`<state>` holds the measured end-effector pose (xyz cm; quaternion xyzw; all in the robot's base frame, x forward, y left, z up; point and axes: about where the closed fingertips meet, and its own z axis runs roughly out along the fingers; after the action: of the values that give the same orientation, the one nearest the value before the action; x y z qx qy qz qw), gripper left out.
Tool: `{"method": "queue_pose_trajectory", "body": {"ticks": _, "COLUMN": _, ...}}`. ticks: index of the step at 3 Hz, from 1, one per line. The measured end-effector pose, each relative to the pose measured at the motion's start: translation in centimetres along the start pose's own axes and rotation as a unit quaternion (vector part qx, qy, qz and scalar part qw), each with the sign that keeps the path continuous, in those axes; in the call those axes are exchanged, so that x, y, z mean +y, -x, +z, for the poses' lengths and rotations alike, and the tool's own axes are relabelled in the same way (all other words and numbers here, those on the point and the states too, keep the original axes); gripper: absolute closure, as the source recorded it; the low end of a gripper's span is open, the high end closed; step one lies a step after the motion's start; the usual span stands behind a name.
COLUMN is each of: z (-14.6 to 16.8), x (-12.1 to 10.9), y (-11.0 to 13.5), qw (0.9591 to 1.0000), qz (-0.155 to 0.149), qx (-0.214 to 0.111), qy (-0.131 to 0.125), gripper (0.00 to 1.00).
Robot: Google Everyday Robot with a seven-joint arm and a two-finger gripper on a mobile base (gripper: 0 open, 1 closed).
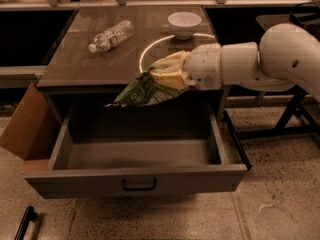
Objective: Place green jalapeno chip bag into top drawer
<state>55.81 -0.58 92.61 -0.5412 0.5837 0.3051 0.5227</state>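
Note:
My gripper (pixel 167 74) is shut on the green jalapeno chip bag (pixel 140 91), a crumpled green foil bag that hangs tilted down to the left from the fingers. The bag is in the air over the cabinet's front edge, above the back of the open top drawer (pixel 135 176). The drawer is pulled fully out, grey, with a small dark handle (pixel 139 185) on its front panel, and nothing shows inside it. My white arm reaches in from the right.
A clear plastic water bottle (pixel 111 35) lies on the cabinet top (pixel 75 64) at the left. A white bowl (pixel 184 24) stands at the back. A cardboard flap (pixel 22 126) leans left of the drawer. A dark metal frame (pixel 295 119) stands at the right.

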Motion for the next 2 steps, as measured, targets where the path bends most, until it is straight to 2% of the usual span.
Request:
{"method": "queue_pose_trajectory", "body": {"ticks": 1, "z": 1.8, "x": 2.7, "y": -0.9, "qw": 0.9999, "qz": 0.004, "qx": 0.004, "qy": 0.012, "gripper": 1.0}}
{"method": "queue_pose_trajectory", "body": {"ticks": 2, "z": 3.4, "x": 3.5, "y": -3.5, "qw": 0.9996, "qz": 0.02, "qx": 0.018, "qy": 0.004, "gripper": 0.85}}
